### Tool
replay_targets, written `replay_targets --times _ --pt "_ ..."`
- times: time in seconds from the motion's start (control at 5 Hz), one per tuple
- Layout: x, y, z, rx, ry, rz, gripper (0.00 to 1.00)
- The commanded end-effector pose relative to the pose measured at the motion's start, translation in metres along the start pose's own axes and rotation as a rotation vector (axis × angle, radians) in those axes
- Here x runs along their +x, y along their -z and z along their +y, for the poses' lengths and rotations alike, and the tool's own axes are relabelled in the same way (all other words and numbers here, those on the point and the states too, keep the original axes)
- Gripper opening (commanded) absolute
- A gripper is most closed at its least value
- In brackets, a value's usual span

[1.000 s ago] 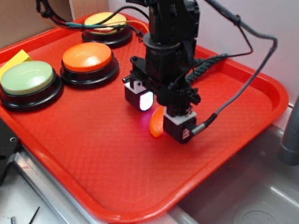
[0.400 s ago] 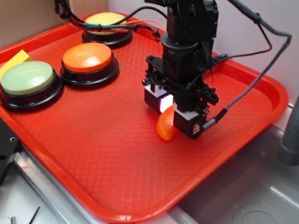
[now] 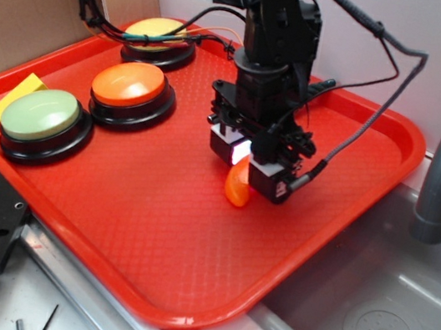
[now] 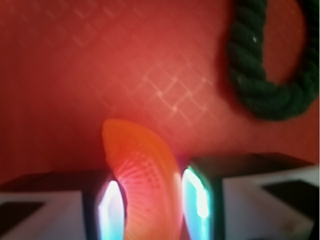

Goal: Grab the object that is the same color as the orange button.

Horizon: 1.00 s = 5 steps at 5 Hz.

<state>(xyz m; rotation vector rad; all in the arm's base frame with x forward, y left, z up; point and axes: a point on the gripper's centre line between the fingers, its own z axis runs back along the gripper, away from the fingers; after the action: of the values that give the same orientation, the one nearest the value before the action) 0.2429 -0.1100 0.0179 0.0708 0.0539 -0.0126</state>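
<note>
Orange crescent pinched between the jaws over the red tray

The gripper has its jaws closed narrowly on the orange crescent, whose lower tip hangs below the two glowing pads; whether it touches the tray I cannot tell. In the wrist view the crescent stands between the pads, curving up past them, with the dark green rope loop lying apart on the tray. The orange button sits well to one side
</note>
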Motion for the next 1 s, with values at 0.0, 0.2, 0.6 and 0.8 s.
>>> replay_targets --times 0.0,0.2,0.6,0.8 --pt "-0.001 -0.051 -0.003 0.025 0.093 -0.059 0.00" --pt "-0.008 -0.098 -0.009 0.037 0.172 -0.158 0.00" --pt "-0.021 -0.142 -0.016 0.060 0.225 -0.270 0.00" --pt "-0.036 -0.163 -0.006 0.044 0.193 -0.341 0.00"
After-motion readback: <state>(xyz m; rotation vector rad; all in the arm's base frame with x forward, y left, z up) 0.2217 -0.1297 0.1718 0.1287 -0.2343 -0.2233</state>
